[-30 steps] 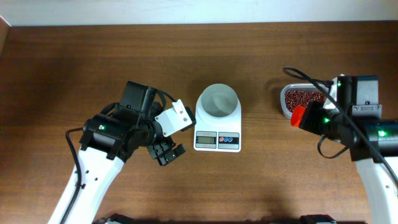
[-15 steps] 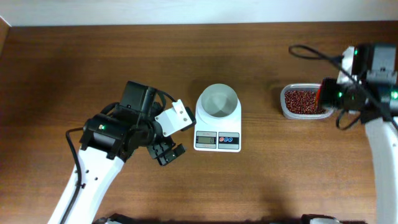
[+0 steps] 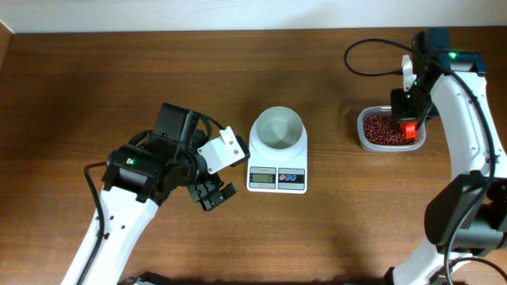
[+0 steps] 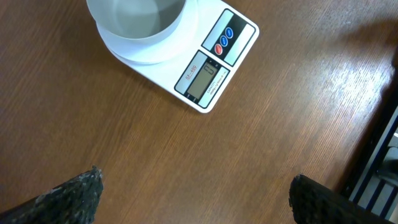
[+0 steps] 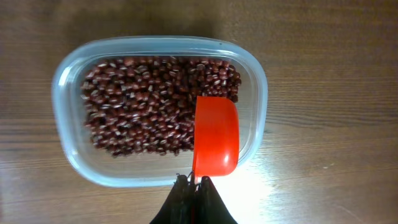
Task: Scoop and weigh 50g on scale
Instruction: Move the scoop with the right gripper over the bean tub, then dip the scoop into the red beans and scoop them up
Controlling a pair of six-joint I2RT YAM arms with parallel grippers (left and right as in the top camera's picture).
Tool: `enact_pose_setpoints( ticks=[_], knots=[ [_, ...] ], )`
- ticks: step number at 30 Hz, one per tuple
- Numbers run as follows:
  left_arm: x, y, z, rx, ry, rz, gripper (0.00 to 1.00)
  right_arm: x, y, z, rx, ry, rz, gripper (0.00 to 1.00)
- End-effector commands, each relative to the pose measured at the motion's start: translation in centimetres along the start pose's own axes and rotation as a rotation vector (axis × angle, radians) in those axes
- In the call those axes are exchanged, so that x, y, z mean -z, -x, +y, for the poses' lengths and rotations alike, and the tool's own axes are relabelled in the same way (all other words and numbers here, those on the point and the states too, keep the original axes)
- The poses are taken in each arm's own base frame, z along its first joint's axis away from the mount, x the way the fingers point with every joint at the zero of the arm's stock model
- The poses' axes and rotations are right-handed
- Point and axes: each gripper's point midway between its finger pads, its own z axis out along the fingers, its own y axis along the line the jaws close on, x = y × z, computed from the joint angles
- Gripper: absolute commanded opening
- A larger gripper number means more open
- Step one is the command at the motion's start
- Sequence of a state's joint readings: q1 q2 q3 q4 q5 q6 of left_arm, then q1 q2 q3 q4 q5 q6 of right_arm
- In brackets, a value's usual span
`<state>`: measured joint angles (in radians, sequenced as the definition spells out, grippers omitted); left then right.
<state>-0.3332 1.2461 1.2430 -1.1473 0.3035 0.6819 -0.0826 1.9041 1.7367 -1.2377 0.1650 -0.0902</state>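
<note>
Grip: right gripper (image 5: 195, 186) clamped on scoop (image 5: 216, 137); long axis straight ahead of jaws | beans (image 5: 143, 106) just left of its bowl, in tub (image 5: 65, 81) | scale (image 3: 277, 154) far leftward; wide-open left gripper (image 4: 196, 199) nearer

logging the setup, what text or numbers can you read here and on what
Only the display reads clearly.
scale front panel: small print by the display, too small to read.
display: reads 0.
buttons: white marks, too small to read.
tub and scoop: no text visible.
</note>
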Motion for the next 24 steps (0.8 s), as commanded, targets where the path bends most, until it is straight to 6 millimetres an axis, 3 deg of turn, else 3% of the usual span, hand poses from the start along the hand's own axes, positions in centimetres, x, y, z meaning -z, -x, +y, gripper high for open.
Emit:
enact_pose_setpoints(
  ticks=[1, 5, 7, 10, 12, 18, 22, 24],
  knots=[
    [0.4, 0.6, 0.2, -0.016, 0.001, -0.021, 0.99, -0.9, 0.3, -1.1, 0.008, -0.056, 0.018, 0.04],
    [0.4, 0.6, 0.2, -0.016, 0.001, -0.021, 0.99, -2.1, 0.7, -1.4, 0.005, -0.034, 0.018, 0.04],
    [0.4, 0.6, 0.2, -0.016, 0.001, -0.021, 0.99, -3.1, 0.5, -0.4, 0.002, 0.09, 0.031, 0.04],
    [0.4, 0.6, 0.2, -0.017, 0.002, -0.021, 0.99, -3.9, -0.1, -0.3, -0.021, 0.189, 0.044, 0.04],
    [0.4, 0.6, 0.2, -0.016, 0.001, -0.021, 0.99, -3.7, -0.4, 0.5, -0.016, 0.296, 0.039, 0.04],
    [0.4, 0.6, 0.2, -0.017, 0.002, -0.021, 0.99, -3.1, -0.9, 0.1, -0.073, 0.477, 0.015, 0.04],
    [0.4, 0.6, 0.2, -0.016, 0.001, -0.021, 0.99, -5.1, -1.7, -1.4, -0.13, 0.493, 0.034, 0.04],
    [0.4, 0.6, 0.2, -0.016, 0.001, -0.021, 0.99, -6.3, -2.1, -1.0, -0.141, 0.519, 0.045, 0.04]
  ],
)
